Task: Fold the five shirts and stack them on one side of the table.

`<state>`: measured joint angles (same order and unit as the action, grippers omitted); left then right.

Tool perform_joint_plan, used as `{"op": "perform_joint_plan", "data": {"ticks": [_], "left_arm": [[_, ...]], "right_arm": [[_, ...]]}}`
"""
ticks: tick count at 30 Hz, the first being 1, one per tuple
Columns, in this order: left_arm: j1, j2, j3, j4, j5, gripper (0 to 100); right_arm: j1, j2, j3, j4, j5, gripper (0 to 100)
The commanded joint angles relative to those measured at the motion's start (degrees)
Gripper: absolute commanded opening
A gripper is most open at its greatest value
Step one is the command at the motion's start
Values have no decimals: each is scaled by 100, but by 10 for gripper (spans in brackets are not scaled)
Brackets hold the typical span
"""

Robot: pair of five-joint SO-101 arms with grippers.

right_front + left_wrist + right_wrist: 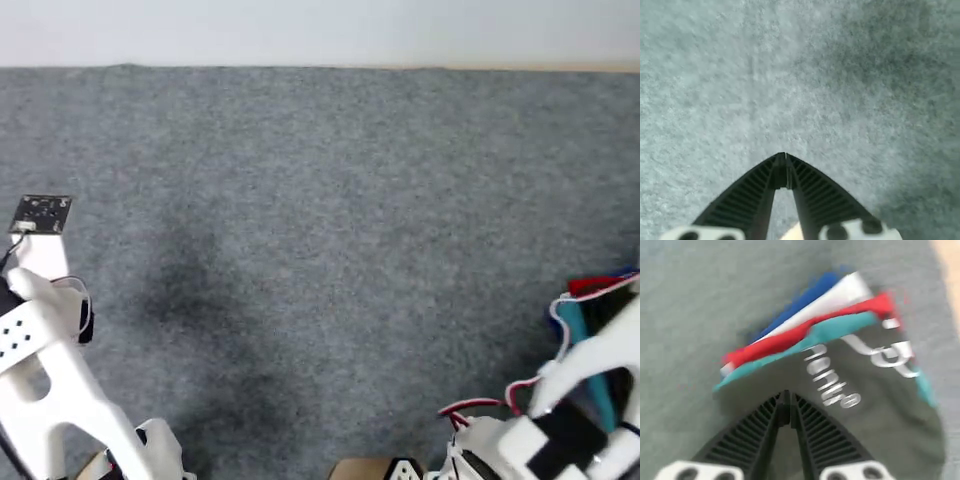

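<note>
The grey felt table [330,200] carries the stack of folded shirts [830,335] at its right side by the right arm, a grey shirt [880,410] on top. The right gripper [785,399] hangs over that grey shirt, jaws pressed together with nothing seen between them. The left gripper [785,159] is likewise closed and empty above bare felt.
</note>
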<state>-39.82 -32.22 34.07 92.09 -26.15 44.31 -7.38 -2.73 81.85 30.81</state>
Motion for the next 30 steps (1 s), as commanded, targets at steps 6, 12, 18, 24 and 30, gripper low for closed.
{"op": "perform_joint_plan", "data": {"ticks": [6,12,18,24,30], "left_arm": [[35,-167,-171,378,334,2],[44,-316,-171,703,1538,2],[659,-1530,620,211,1758,2],[1433,-3103,1666,-686,2251,2],[1934,-4123,2826,-1732,2286,2]], "right_arm": [[-690,-857,-343,1631,-1257,9],[-1165,-1710,70,1974,-1996,9],[-2026,-3178,1899,1543,-3095,9],[-2554,-5130,4255,268,-3692,9],[-3002,-7125,6514,-769,-3648,9]]}}
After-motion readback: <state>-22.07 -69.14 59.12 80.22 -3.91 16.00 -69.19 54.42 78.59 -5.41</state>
